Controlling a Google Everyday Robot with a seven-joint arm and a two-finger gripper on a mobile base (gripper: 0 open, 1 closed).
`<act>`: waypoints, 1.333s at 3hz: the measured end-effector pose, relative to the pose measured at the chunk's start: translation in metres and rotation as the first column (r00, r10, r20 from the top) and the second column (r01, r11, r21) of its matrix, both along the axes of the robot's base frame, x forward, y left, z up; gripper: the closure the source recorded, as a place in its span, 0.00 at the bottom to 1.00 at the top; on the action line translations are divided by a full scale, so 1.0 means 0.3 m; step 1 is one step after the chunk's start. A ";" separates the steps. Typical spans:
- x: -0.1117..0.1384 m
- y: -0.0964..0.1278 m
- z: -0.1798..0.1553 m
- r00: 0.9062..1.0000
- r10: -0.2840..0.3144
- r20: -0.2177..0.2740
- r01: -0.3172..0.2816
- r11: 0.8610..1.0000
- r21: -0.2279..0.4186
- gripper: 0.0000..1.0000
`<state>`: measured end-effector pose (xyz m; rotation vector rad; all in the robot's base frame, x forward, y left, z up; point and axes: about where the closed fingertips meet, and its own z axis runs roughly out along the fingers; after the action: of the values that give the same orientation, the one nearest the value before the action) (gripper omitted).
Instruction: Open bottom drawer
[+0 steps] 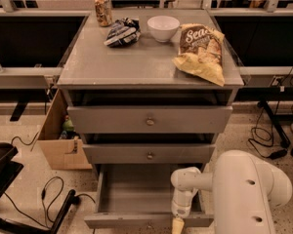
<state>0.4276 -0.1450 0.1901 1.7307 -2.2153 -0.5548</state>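
Note:
The bottom drawer (136, 191) of the grey cabinet stands pulled out toward me, its inside empty and its short front panel (117, 222) at the frame's lower edge. My gripper (178, 224) hangs from the white arm (244, 189) at the drawer's front panel, right of centre, low in the camera view. The top drawer (150, 120) and the middle drawer (149, 154) are pushed in, each with a small round knob.
On the cabinet top (112, 62) lie a can (103, 9), a dark snack bag (122, 32), a white bowl (163, 27) and a yellow chip bag (201, 52). A cardboard box (58, 140) stands left of the cabinet. Cables (53, 194) lie on the floor.

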 end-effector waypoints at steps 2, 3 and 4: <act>0.000 0.000 0.000 1.000 0.000 0.000 0.000 1.000 0.000 0.00; 0.006 -0.019 0.073 0.999 -0.002 0.033 0.002 1.000 -0.013 0.00; 0.019 -0.058 0.240 0.990 -0.021 0.137 0.027 0.999 -0.043 0.00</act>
<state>0.4334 -0.1626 0.2622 1.7703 -2.3241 -0.3994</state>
